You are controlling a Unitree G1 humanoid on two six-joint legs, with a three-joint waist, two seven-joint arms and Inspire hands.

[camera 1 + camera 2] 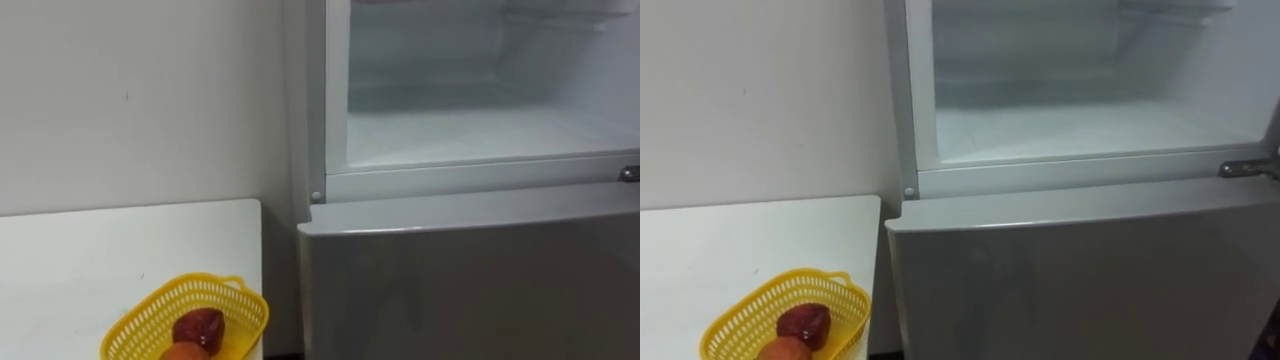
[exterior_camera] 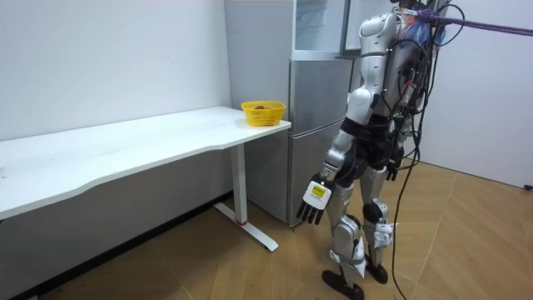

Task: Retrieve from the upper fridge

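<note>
The fridge's upper compartment (image 1: 480, 120) stands open before me, and its white shelf (image 1: 470, 135) is bare as far as I see. Below it the grey lower door (image 1: 470, 280) is closed. On the white table (image 1: 90, 260) to the left sits a yellow basket (image 1: 150, 318) holding a dark red fruit (image 1: 198, 327) and an orange one (image 1: 185, 352). In the room view I stand upright facing the fridge (image 2: 316, 125). My left hand (image 2: 315, 202) hangs at my side with its fingers straight and nothing in it.
The long white table (image 2: 125, 146) runs along the wall on the room view's left, with the basket (image 2: 263, 112) at its end by the fridge. A metal hinge (image 1: 628, 173) juts out at the compartment's right edge. Wooden floor lies behind me.
</note>
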